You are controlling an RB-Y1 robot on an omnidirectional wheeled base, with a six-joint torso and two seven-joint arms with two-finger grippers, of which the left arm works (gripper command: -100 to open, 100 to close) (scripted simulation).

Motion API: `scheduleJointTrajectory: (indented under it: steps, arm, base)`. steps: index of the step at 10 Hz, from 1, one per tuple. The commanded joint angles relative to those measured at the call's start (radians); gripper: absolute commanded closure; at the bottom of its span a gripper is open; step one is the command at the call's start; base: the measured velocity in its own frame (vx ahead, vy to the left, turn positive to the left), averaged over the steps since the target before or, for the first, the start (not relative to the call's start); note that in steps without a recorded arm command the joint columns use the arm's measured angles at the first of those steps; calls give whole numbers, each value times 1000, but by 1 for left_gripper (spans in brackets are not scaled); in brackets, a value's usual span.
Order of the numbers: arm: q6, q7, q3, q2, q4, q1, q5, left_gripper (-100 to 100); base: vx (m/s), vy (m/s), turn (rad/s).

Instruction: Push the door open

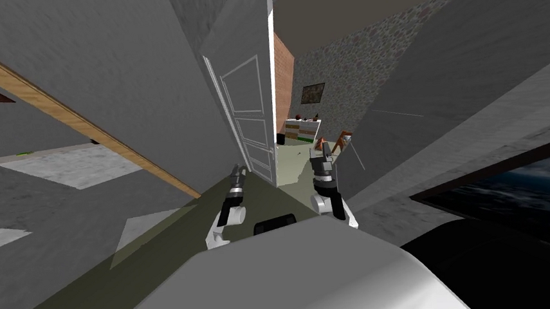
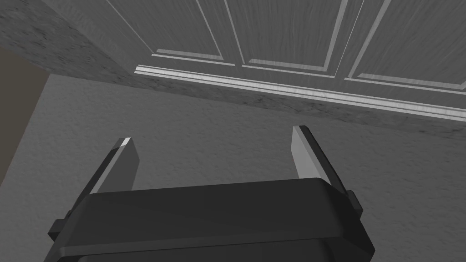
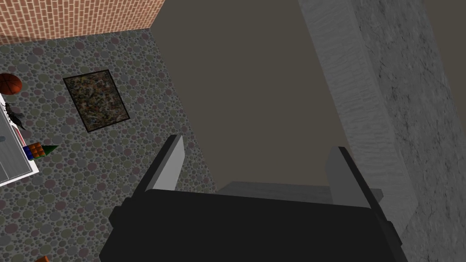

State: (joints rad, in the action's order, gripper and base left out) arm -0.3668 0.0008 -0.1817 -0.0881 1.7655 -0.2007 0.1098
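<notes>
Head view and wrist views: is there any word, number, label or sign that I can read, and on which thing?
None can be read. The framed picture shows only speckled paint, the panelled door is plain, and the things on the white shelf bear no legible mark.

Door [image 1: 249, 116]: standing ajar, its panelled face barring the way ahead of the left gripper [image 1: 238, 169].
Gap [image 1: 288, 155] beside the door's free edge: lying open ahead of the right gripper [image 1: 325, 147], narrow.
Left wall [image 1: 129, 81] and right wall [image 1: 427, 80]: hemming the corridor in on both sides.
Shelf unit [image 1: 303, 130]: standing well beyond the gap.
</notes>
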Motion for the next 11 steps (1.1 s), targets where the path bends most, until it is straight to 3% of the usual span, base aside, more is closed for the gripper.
scheduleJointTrajectory:
  steps: [1,11]
  arm:
    - [1,-9,-18,2,-39,23,7,-100]
    - [1,-44,-111,7,-294,187,61,-100]
  base:
    - [74,77,-92]
    - [82,90,-96]
